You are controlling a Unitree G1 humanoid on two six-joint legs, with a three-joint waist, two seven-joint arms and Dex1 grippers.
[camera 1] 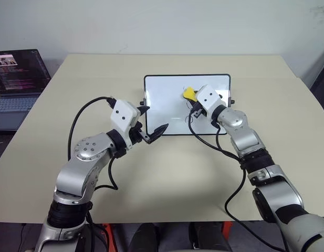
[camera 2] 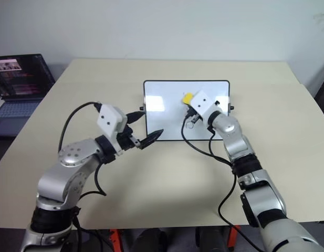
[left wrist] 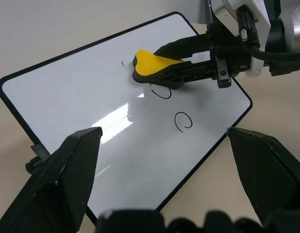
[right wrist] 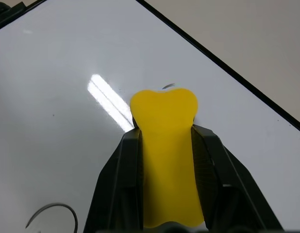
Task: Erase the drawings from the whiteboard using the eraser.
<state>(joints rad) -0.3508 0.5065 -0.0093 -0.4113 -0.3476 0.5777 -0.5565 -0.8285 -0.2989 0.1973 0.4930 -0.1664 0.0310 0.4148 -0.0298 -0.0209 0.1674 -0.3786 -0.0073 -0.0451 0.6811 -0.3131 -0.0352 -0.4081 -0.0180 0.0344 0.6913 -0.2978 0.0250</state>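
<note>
The right gripper (left wrist: 191, 58) pinches the yellow eraser (left wrist: 152, 65) from both sides, with the dark underside set down on the whiteboard (camera 1: 162, 107). The whiteboard lies flat at the middle of the beige table (camera 1: 167, 173), its far edge toward the wall. The eraser sits on the right half of the board, toward the far edge. The left gripper (camera 1: 153, 122) hovers with its fingers spread at the board's near left corner, holding nothing.

Procedure for the step in hand: keep the underside flat on the glossy surface, apply even downward pressure, and draw the eraser toward the near edge across the remaining drawings (left wrist: 183, 121). Judged risk: the unrestrained board may slide under the stroke; bracing its frame with the left gripper would likely prevent this.

View differences: the left wrist view resolves two open thin black curves beside and nearer than the eraser, plus a faint stroke remnant on its far side. The right wrist view confirms the grip, showing both black fingers (right wrist: 118, 189) flanking the eraser, and one curve. The head views add the laptop (camera 1: 17, 86) at the far left.
</note>
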